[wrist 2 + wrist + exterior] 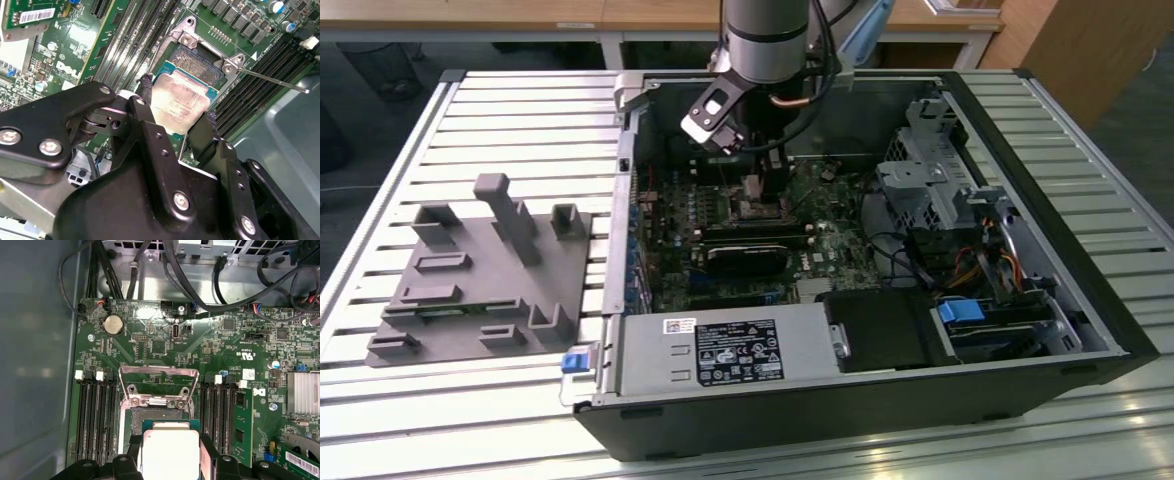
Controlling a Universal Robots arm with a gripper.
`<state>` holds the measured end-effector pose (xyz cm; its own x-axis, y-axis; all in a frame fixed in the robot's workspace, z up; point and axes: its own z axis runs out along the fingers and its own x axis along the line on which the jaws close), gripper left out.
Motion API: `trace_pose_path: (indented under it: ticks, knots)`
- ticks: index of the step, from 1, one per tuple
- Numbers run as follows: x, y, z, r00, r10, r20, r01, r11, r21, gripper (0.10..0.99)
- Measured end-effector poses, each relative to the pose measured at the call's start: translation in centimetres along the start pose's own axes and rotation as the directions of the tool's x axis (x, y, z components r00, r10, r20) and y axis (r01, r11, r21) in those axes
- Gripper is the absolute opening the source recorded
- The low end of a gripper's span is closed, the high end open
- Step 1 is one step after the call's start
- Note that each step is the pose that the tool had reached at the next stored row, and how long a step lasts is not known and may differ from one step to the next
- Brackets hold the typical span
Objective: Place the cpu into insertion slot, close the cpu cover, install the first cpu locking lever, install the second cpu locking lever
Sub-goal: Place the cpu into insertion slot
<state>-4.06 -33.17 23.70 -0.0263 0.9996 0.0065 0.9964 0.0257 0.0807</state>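
- We are looking at an open computer case (1074,300) lying on a slatted table (494,110). It is holding a green motherboard (841,260), a power supply (720,350) along one wall, and a tangle of cables (961,270) beside a metal drive cage.
- The gripper (177,102) is reaching down into the case, and its black fingers (200,135) are clamping two opposite edges of the cpu (182,95) between them.
- The cpu is hanging directly over the insertion slot (197,62) with its dull metal top facing up. It is covering part of the dark socket bed (we cannot tell whether it is touching the socket or not).
- The cpu cover (159,376) is standing flipped open at the slot's edge away from the gripper body, leaving the socket uncovered.
- A thin locking lever (272,81) is sticking out from one corner of the slot's silvery frame and is crossing above the long black memory slots (270,57) that are flanking the socket.
- Outside the case, at the exterior view's left, a grey fixture (480,270) with upright posts and shallow recesses is sitting on the table. We cannot tell what its recesses are holding.
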Motion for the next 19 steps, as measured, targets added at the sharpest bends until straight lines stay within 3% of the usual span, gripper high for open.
trace_pose_path:
  ticks: [19]
  knots:
    - [0.00, -0.04, 0.40, 1.0000, 0.000, 0.0000, 0.000, 1.0000, 0.000, 0.541]
